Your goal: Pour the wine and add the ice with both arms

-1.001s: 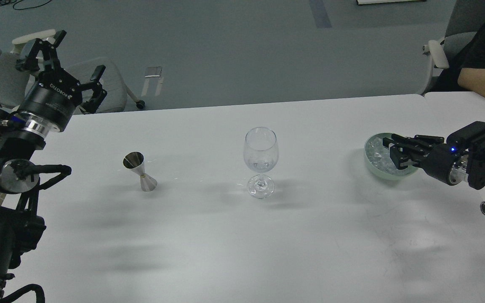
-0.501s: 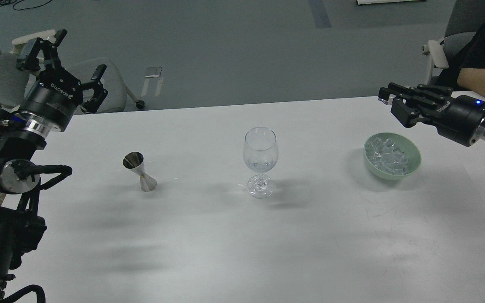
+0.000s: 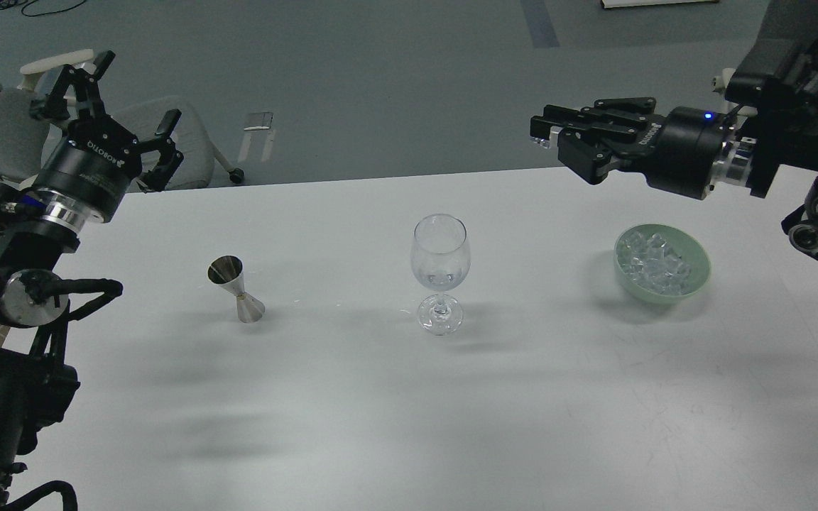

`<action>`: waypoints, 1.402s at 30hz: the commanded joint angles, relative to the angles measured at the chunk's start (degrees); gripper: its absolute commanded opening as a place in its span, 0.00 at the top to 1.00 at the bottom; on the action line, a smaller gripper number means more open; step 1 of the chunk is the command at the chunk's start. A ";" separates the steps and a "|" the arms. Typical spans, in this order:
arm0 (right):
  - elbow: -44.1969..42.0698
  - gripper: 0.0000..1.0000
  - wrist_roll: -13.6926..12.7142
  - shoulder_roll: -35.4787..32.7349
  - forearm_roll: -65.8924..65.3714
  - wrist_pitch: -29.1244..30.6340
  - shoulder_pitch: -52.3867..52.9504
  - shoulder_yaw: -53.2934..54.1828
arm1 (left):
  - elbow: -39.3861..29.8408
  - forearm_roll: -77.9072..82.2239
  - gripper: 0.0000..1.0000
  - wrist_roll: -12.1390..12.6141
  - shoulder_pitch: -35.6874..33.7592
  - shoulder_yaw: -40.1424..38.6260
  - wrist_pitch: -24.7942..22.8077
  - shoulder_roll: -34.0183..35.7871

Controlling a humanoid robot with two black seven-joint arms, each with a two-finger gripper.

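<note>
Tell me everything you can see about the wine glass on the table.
The wine glass is clear, stemmed glassware with a rounded bowl, short stem and thick round foot. It stands upright near the middle of the white table, between the metal jigger and the green bowl of ice. A small amount of clear liquid seems to sit low in its bowl. Nothing but the table touches it; neither tool is near.

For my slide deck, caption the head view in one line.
Right gripper carries ice toward the wine glass; left gripper waits open.
</note>
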 commanded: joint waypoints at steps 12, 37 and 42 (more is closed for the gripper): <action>-3.47 1.00 -0.42 11.25 0.90 1.75 6.67 -11.90 | 0.01 -0.03 0.02 0.00 0.27 -0.01 0.00 -0.09; -7.60 0.93 -0.50 17.06 1.33 2.19 6.93 -14.28 | 0.01 -0.03 0.02 -0.09 0.36 -0.09 0.00 -0.70; -7.60 0.81 -0.50 17.41 2.83 2.19 7.37 -14.28 | 0.01 -0.03 0.02 -0.09 0.36 -0.09 0.00 -0.70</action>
